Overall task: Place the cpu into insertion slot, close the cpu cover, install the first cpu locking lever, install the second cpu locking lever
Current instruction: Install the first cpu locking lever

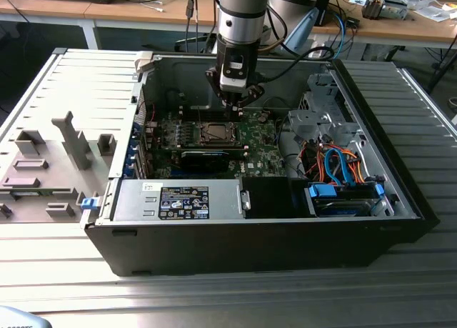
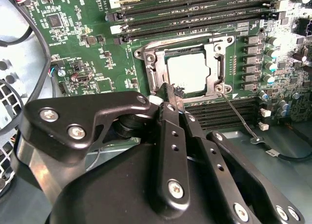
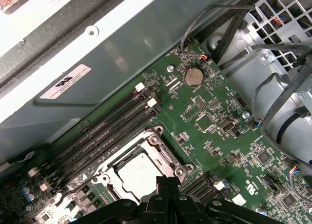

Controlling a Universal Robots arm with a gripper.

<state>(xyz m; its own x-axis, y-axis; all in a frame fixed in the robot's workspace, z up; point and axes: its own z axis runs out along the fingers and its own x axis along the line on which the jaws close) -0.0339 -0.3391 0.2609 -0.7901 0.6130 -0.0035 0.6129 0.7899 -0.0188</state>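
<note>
Ribbed metal counter point(image 1: 214, 299) with wooden desks point(image 1: 107, 13) behind, and an open PC case point(image 1: 250, 249) lying flat on it. Down inside, got the chip point(image 2: 187, 71) sitting flat in the socket point(image 2: 145, 54), silver top up, peeking through the window of the metal cover point(image 2: 218, 70) folded down around it. Gripper point(image 2: 170, 92) parked right at the cover's edge, fingers pressed together, nothing visibly pinched between them. Can't tell if the tips actually touch the frame.

Thin wire lever point(image 2: 239, 115) sticking out from one corner of the socket, slanting across the nearest black memory slots point(image 2: 195, 16); more of those on the socket's other side. All of it on the green board point(image 2: 83, 63), with a coin battery point(image 3: 193, 77) further off near the case wall.

Arm point(image 1: 243, 13) coming straight down into the case. Silver power supply point(image 1: 178, 199) along the near wall, orange and blue cables point(image 1: 335, 164) toward the exterior view's right, grey tray with upright holders and blocks on the exterior view's left.
</note>
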